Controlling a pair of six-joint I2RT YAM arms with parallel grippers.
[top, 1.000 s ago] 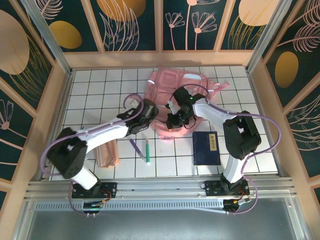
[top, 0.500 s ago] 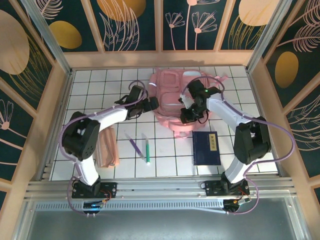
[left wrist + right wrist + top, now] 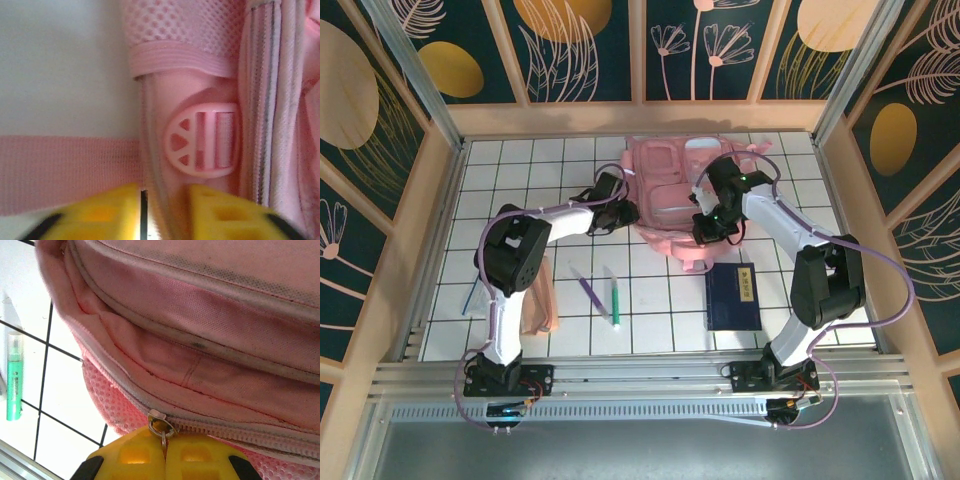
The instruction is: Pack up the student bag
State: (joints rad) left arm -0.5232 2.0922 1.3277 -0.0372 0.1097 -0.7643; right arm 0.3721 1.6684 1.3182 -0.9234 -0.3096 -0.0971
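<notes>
Pose of left arm: stretched from its near-left base far and right across the tiles, elbow raised, left gripper (image 3: 625,212) at the left edge of the student bag (image 3: 670,195).
Left gripper state: yellow fingers (image 3: 95,217) drawn close, closing around a piped seam of the bag just below a pink buckle (image 3: 202,140); a pink webbing strap (image 3: 65,172) runs off to the left.
Pose of right arm: bent up from its near-right base, forearm angled far and left, right gripper (image 3: 708,230) at the bag's near right side.
Right gripper state: fingers pressed together, pinching the metal zipper pull (image 3: 161,427).
Student bag: pink backpack lying flat at far centre, between the two grippers; the zip beside the pull is closed, interior hidden.
Pencil pouch (image 3: 538,305): peach-pink, flat, near left, partly under the left arm; contents hidden.
Counts: one backpack, one pouch, one navy notebook (image 3: 732,297) near right, one green marker (image 3: 615,297), one purple pen (image 3: 588,292), one thin blue stick (image 3: 470,297) far left, too small to name.
</notes>
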